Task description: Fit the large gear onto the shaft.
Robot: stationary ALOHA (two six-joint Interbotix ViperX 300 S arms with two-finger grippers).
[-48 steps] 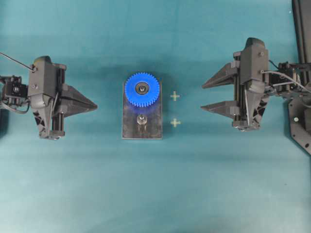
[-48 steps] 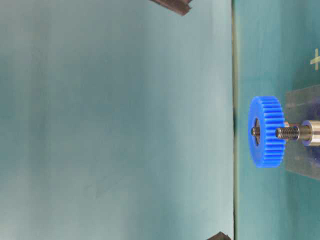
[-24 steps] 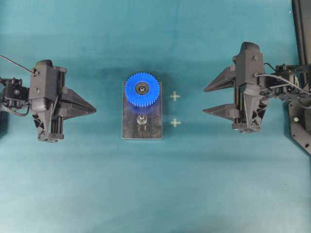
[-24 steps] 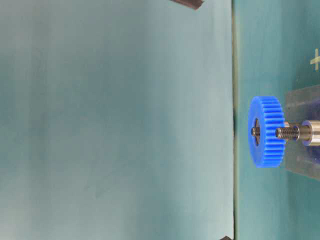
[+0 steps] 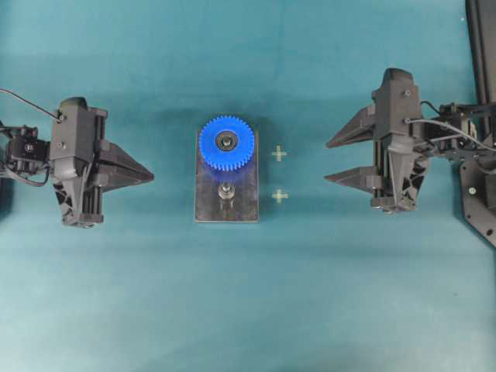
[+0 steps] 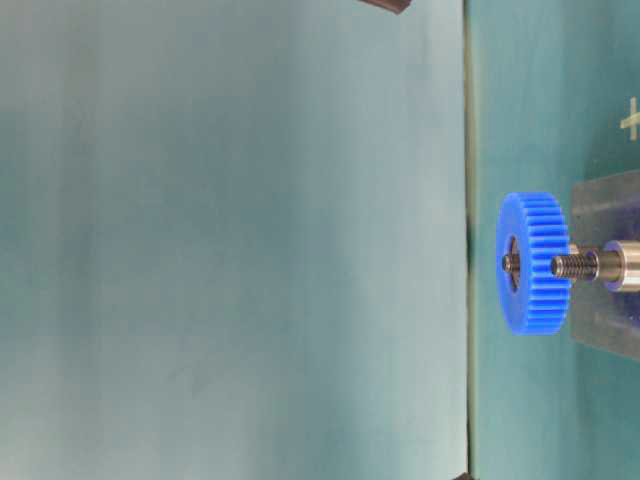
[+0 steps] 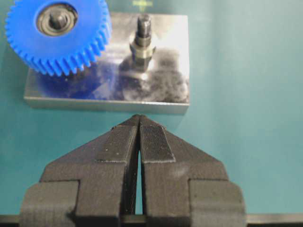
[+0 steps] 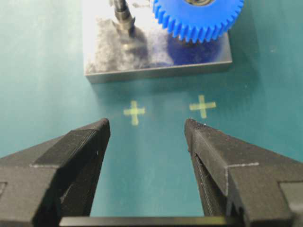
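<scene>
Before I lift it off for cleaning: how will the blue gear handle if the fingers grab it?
The large gear looks like rigid plastic, so probably stiff and light. Its toothed rim should give grip rather than slip. Seated on its shaft, it likely resists sideways pushes; freed on edge, it could roll.

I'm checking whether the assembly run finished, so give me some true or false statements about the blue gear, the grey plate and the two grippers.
1. The bright blue toothed plastic gear sits on a peg of the dark grey metal plate. True.
2. The other silver peg carries a gear. False: it is bare.
3. The left gripper is open. False: its jaws are shut.
4. The right gripper holds the gear. False: it is open, empty, apart from the plate.
5. Two pale crosses lie beside the plate. True.
</scene>
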